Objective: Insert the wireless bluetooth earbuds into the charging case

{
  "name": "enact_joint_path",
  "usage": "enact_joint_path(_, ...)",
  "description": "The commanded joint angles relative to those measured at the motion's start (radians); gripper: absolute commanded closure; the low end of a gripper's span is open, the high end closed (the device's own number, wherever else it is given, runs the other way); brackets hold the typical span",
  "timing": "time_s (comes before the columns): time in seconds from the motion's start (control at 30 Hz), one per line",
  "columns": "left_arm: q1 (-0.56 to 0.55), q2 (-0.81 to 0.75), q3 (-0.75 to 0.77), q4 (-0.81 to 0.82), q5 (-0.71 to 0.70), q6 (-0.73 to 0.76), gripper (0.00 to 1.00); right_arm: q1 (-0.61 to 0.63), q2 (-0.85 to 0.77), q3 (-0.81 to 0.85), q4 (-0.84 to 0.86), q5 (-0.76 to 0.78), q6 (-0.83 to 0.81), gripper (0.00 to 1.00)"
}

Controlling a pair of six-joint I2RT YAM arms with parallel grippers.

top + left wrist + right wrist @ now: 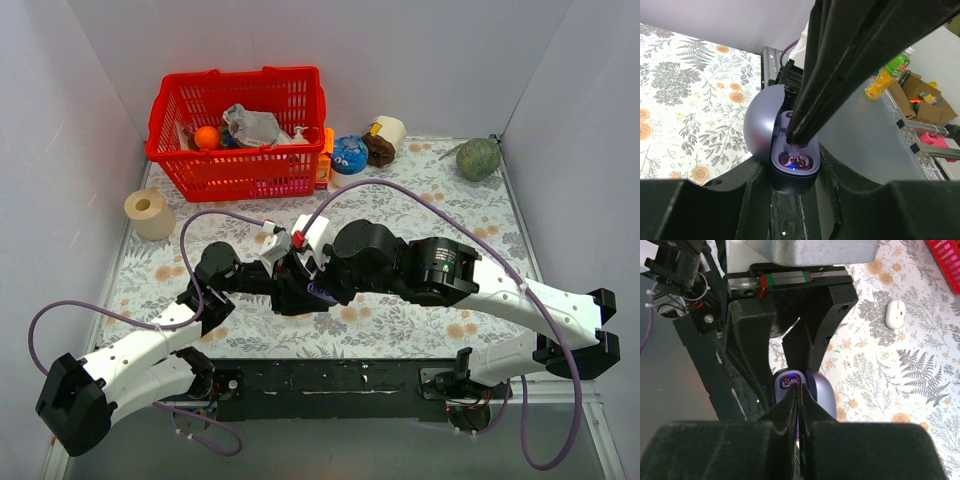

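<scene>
At the near middle of the flower-printed worktop (450,200), the charging case (759,127) was clamped, lid open, between the jaws of the left gripper (790,172). One purple earbud (792,161) was seen low in one well of the case, just above a small blue light (791,169). The jaws of the right gripper (799,391) were set almost together from above and closed on the upper part of that earbud. Much of the case's other well was blocked by their black fingers (840,65), so its contents could not be told. In the overhead view the case was all but hidden under the two crowded wrists.

Just beyond the grippers, apart from them, a small white oval object (895,313) was laid on the worktop. Farther off to the left, a roll of tan tape (150,213) was stood on the cloth. At the far edge a red basket (240,175) was set, with an orange ball (206,136) and crumpled grey stuff inside. To its right a blue round object (350,153), a pale roll (390,128) and, in the far right corner, a green ball (478,158) were ranged along the wall.
</scene>
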Motion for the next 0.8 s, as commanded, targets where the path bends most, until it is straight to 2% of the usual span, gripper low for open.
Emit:
enact_joint_path(0.0, -0.002, -0.023, 0.028, 0.036, -0.023, 0.004, 1.0, 0.006, 0.014, -0.005, 0.029, -0.057, 0.004, 0.99)
enact_joint_path(0.23, -0.002, -0.021, 0.026, 0.043, -0.029, 0.001, 1.0, 0.007, 0.021, 0.007, 0.018, -0.058, 0.012, 0.98)
enact_joint_path(0.33, -0.002, -0.026, 0.026, 0.028, -0.036, 0.013, 1.0, 0.007, -0.024, 0.033, 0.045, -0.002, 0.032, 0.73)
enact_joint_path(0.43, -0.002, -0.032, 0.02, 0.013, -0.042, 0.023, 1.0, 0.007, -0.079, 0.062, 0.078, 0.067, 0.048, 0.64)
enact_joint_path(0.5, -0.002, -0.036, 0.016, 0.01, -0.047, 0.024, 1.0, 0.006, -0.108, 0.058, 0.107, 0.144, 0.064, 0.63)
enact_joint_path(0.6, -0.002, -0.044, 0.006, 0.013, -0.055, 0.027, 1.0, -0.011, -0.153, 0.007, 0.13, 0.25, 0.113, 0.64)
enact_joint_path(0.7, -0.002, -0.058, -0.004, 0.036, -0.062, 0.024, 1.0, -0.072, -0.147, -0.019, 0.072, 0.267, 0.162, 0.79)
enact_joint_path(0.73, -0.002, -0.062, -0.009, 0.043, -0.065, 0.024, 1.0, -0.091, -0.13, -0.024, 0.055, 0.25, 0.18, 0.88)
enact_joint_path(0.77, -0.002, -0.07, -0.017, 0.051, -0.069, 0.024, 1.0, -0.105, -0.125, -0.033, 0.046, 0.235, 0.185, 0.92)
